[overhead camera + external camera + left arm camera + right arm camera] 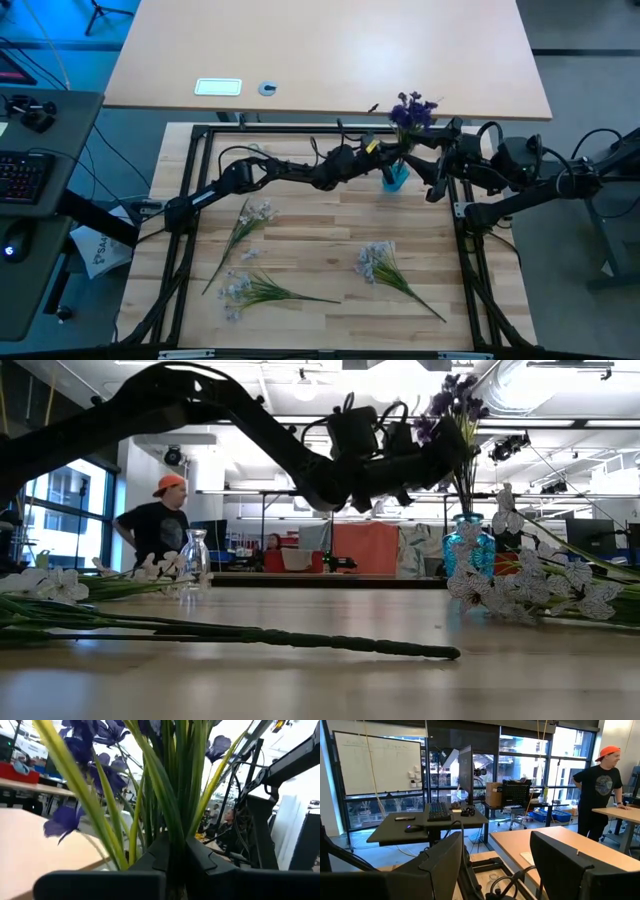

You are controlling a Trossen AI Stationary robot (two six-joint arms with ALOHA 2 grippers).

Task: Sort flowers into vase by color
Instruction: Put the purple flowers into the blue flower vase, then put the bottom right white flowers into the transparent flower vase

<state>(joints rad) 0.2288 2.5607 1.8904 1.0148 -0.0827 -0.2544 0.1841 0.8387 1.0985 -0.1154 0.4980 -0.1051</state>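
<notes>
The dark purple flowers (413,108) stand upright, their green stems running down into the blue vase (395,180) at the table's far side. In the low view the purple blooms (455,400) rise above the blue vase (468,545). My left gripper (392,152) reaches across from the left and is shut on their stems above the vase. My right gripper (440,185) hangs open just right of the vase, touching nothing. Three pale whitish-blue sprigs lie flat on the table: one at left (245,225), one at near left (255,290), one at near centre (385,265). My left gripper (175,857) pinches the purple flowers' green stems (172,827) between its two fingers, below the blooms and above the vase mouth. The fingers come level from the table's left, lying across the stems. The stems stand upright, with their lower ends (465,500) going into the blue vase.
A clear glass vase (197,555) shows toward the far left in the low view. Black frame rails (185,250) run around the table. A larger tan table (330,50) lies beyond the far edge. A person in an orange cap (160,520) stands in the room behind.
</notes>
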